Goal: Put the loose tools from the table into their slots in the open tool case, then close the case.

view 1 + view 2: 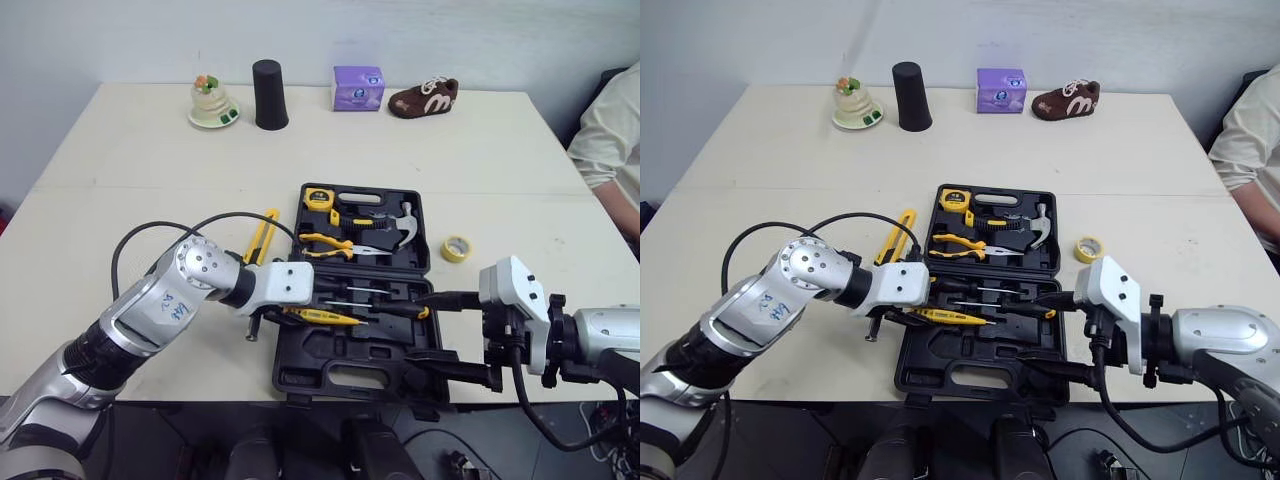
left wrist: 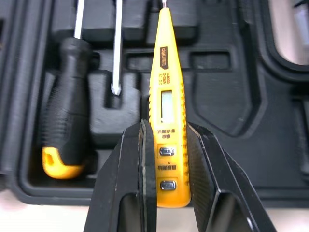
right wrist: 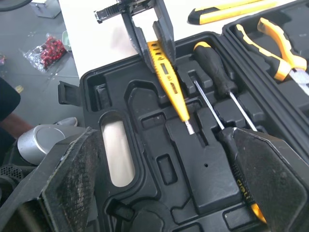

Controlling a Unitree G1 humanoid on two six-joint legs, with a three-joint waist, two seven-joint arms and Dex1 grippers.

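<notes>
While carrying far more than tools, tabletop (image 1: 130, 180): pale, with the work near its front edge; black cup (image 1: 269, 95), purple box (image 1: 358, 87) and brown shoe (image 1: 423, 97) along the far edge, well apart from it.
Tool case (image 1: 385, 350): black, lying open and flat, one half farther off, one nearer; not yet closed.
Left pincer (image 2: 168, 126): clamped on the yellow tester (image 2: 166, 87) at its button end, over the left part of the nearer half, tip aimed toward the middle.
Right pincer (image 1: 418, 330): fingers wide apart, gripping nothing, hovering at the right side of the nearer half.
Slots filled: hammer (image 1: 395, 228), pliers (image 1: 330, 243) and tape measure (image 1: 319, 198) in the farther half; screwdrivers (image 2: 63, 125) in the nearer half, just beside the tester.
Utility knife (image 1: 262, 235): loose on the tabletop, just beside the case's left edge.
Tape roll (image 1: 457, 248): loose, near the case's right edge.
Progress: likely past halfway. Left to do: seat and release the tester, stow the knife and perhaps the tape roll, then shut the case.
Hard to tell: whether the tester sits fully in its recess or rides above it; which bare recess suits the knife; one screwdriver handle partly hidden behind a finger in the right wrist view; latches not made out.
</notes>
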